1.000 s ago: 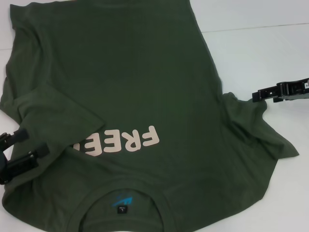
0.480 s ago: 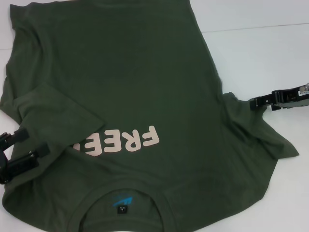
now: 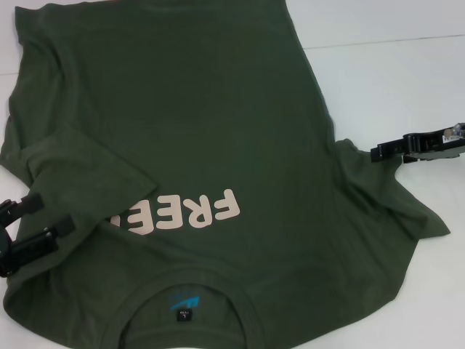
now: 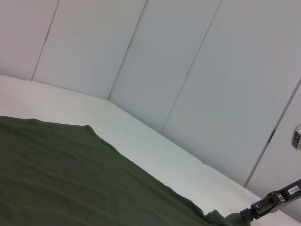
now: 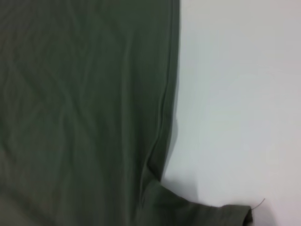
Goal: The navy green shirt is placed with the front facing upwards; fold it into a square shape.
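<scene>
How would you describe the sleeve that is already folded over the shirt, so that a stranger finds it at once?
Start from the navy green shirt spread over the white table, collar nearest the robot. On the robot's left, one folded sleeve lies on the chest, covering the end of the pink FREE lettering. Unlike it, the right sleeve spreads flat on the table.

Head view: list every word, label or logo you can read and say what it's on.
"FREE": pale pink letters on the navy green shirt, upside down, last letter half hidden by the folded sleeve.
Blue logo and neck tag inside the collar: too small to read.
</scene>
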Motion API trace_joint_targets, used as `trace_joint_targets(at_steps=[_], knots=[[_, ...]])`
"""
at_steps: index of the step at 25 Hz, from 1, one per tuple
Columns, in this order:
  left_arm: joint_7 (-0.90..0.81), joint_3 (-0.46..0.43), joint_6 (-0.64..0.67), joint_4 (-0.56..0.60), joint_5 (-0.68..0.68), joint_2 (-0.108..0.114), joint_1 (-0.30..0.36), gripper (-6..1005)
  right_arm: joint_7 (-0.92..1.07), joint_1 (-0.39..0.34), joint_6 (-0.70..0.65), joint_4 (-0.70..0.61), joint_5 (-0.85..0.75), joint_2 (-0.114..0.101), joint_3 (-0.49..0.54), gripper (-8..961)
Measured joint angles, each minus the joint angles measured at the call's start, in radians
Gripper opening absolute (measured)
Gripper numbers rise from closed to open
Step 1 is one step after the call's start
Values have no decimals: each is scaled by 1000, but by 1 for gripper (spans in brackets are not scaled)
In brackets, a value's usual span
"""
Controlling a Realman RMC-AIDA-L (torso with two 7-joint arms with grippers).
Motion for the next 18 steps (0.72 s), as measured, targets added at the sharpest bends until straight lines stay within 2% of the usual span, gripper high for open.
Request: trace_joint_targets(at_steps=[4, 10, 18], knots=[[0, 0, 0, 0, 0, 0, -1, 906, 1, -2, 10, 7, 16, 1, 5, 801], [-1, 0, 5, 0, -2, 0, -5, 905, -13, -4, 3, 1, 73, -2, 0, 677], [-2, 0, 2, 5, -3, -1, -10, 904, -7, 0, -13, 12, 69, -12, -2, 386]])
